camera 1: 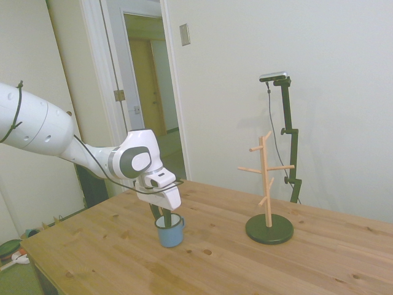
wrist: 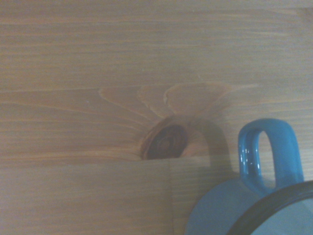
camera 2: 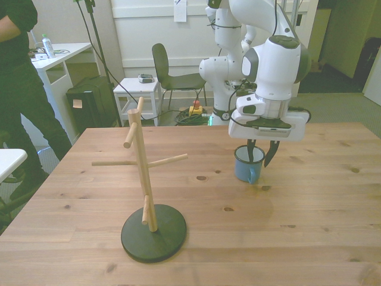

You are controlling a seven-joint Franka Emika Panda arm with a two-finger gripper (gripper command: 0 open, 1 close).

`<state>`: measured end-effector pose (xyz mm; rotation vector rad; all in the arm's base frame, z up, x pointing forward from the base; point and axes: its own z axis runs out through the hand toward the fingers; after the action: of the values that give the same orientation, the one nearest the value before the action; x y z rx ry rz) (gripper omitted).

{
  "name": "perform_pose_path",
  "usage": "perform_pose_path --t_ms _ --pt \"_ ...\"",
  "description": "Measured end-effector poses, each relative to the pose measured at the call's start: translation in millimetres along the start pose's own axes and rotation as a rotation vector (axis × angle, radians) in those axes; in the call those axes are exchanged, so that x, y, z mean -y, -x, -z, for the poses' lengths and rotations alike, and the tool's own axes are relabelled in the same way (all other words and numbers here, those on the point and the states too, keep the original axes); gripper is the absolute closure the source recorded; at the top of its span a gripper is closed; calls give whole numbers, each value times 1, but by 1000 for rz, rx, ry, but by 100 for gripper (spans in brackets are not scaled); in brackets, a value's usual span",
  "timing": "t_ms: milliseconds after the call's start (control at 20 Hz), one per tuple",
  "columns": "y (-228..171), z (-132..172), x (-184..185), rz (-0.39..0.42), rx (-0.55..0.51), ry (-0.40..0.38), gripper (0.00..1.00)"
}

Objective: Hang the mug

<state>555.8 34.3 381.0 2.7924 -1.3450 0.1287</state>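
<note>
The light-blue mug (camera 1: 170, 233) (camera 2: 246, 168) stands upright on the wooden table (camera 1: 245, 264), its dark rim facing up. My gripper (camera 1: 162, 216) (camera 2: 261, 154) hangs straight down over it and is open. One dark finger dips inside the rim; the other sits outside the wall on the front view's right. In the wrist view, part of the mug (wrist: 220, 210) and its loop handle (wrist: 266, 152) show close up over a knot in the wood. The wooden mug rack (camera 1: 265, 178) (camera 2: 141, 161) with a dark round base (camera 2: 153, 233) stands apart from the mug, its pegs bare.
A person (camera 2: 21, 89) stands beyond the table at the front view's left, beside a white desk (camera 2: 56, 56). A dark chair (camera 2: 169, 68) and a small white stool sit behind the table. Bare tabletop (camera 2: 196, 196) lies between mug and rack.
</note>
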Motion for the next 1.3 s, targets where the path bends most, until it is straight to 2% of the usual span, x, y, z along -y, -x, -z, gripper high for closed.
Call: perform_pose_path --t_ms 850,950,1300 --pt "-11 -7 -15 12 1 15 100" --pt "-15 2 -19 23 -9 3 100" --pt "-53 75 -45 71 -65 -43 100"
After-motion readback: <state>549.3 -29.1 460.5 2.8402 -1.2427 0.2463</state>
